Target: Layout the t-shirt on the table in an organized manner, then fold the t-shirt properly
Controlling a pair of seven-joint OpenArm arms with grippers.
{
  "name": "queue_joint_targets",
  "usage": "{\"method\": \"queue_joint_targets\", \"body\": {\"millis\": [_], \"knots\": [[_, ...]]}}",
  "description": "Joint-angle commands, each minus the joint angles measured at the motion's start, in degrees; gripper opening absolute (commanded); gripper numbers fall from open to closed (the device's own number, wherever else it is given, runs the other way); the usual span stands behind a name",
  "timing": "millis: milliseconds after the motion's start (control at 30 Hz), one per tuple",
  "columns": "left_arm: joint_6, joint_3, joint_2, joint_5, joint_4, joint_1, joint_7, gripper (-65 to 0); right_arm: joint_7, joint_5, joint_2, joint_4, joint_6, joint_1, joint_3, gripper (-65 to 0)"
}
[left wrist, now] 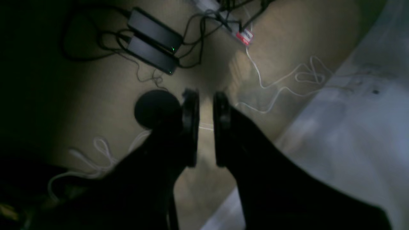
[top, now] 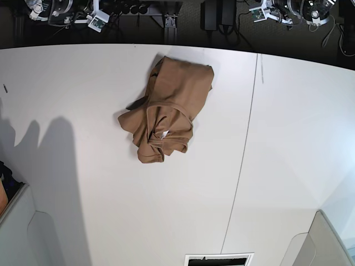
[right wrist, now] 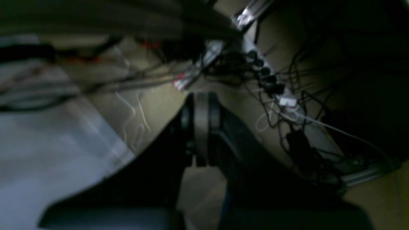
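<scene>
The t-shirt [top: 169, 108] lies crumpled in a tan-brown heap on the far middle of the white table [top: 83, 83], its white neck label [top: 165, 133] showing. Parts of both grippers appear at the top edge of the base view. In the left wrist view my left gripper [left wrist: 206, 127] hangs beyond the table's edge over the floor, its fingers a narrow gap apart with nothing between them. In the right wrist view my right gripper [right wrist: 202, 127] is likewise off the table, with its fingers pressed together and holding nothing. No cloth shows in either wrist view.
A thin dark seam [top: 244, 149] crosses the table right of the shirt. On the floor lie black power bricks [left wrist: 153, 40], a white cable [left wrist: 281, 83] and a power strip [right wrist: 268, 80] with tangled leads. Grey panels fill the near corners [top: 22, 233] [top: 327, 244].
</scene>
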Motion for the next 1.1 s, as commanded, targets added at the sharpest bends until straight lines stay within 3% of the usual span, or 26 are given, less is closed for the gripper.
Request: {"method": "queue_joint_targets", "body": {"millis": [0, 100, 200, 300, 500, 633, 667, 733, 800, 933, 1067], "knots": [[-0.3, 1.6, -0.7, 1.6, -1.0, 0.2, -2.5, -56.2, 0.9, -0.9, 0.7, -0.6, 0.1, 0.5, -1.3, -65.0], [-0.3, 6.9, -0.5, 7.1, -6.3, -1.6, -6.6, -56.1, 1.5, -3.9, 0.7, -5.2, -0.1, 2.5, -5.9, -65.0], [-0.3, 11.1, 0.7, 9.9, -12.1, -4.5, -7.0, -56.1, 1.9, -6.0, 0.6, -11.0, -1.0, 5.4, -10.3, -65.0], [-0.3, 13.4, 2.9, 9.9, -18.7, -8.3, -8.6, -56.1, 2.5, -6.4, 0.5, -17.7, -1.0, 9.1, -14.2, -65.0], [-0.3, 13.8, 9.1, 10.1, -34.3, -15.8, -19.8, -56.1, 4.3, -7.3, 0.1, -30.5, -2.0, 16.9, -21.0, -65.0], [-0.3, 13.8, 14.6, 10.1, -46.6, -21.4, -19.5, -56.2, 4.3, -8.7, -1.1, -37.9, -4.4, 21.0, -24.0, -65.0], [1.4, 13.8, 15.8, 10.0, -49.6, -22.4, -18.9, -56.2, 4.3, -9.2, -1.7, -39.8, -4.8, 21.7, -24.4, -65.0], [8.2, 13.8, 18.1, 9.8, -55.5, -24.7, -16.6, -56.2, 4.3, -9.9, -3.3, -43.8, -6.3, 22.9, -24.4, -65.0], [11.9, 13.8, 20.5, 7.7, -61.1, -27.3, -14.2, -56.2, 4.3, -11.5, -5.7, -48.3, -7.1, 24.3, -24.3, -65.0], [12.2, 13.8, 25.0, 1.6, -69.9, -32.2, -10.0, -56.2, 3.8, -12.8, -10.8, -57.0, -7.3, 27.2, -24.1, -65.0], [12.2, 13.7, 28.1, -1.5, -75.3, -35.3, -9.6, -56.2, 3.8, -12.8, -15.0, -61.9, -7.4, 29.1, -22.6, -65.0]]}}
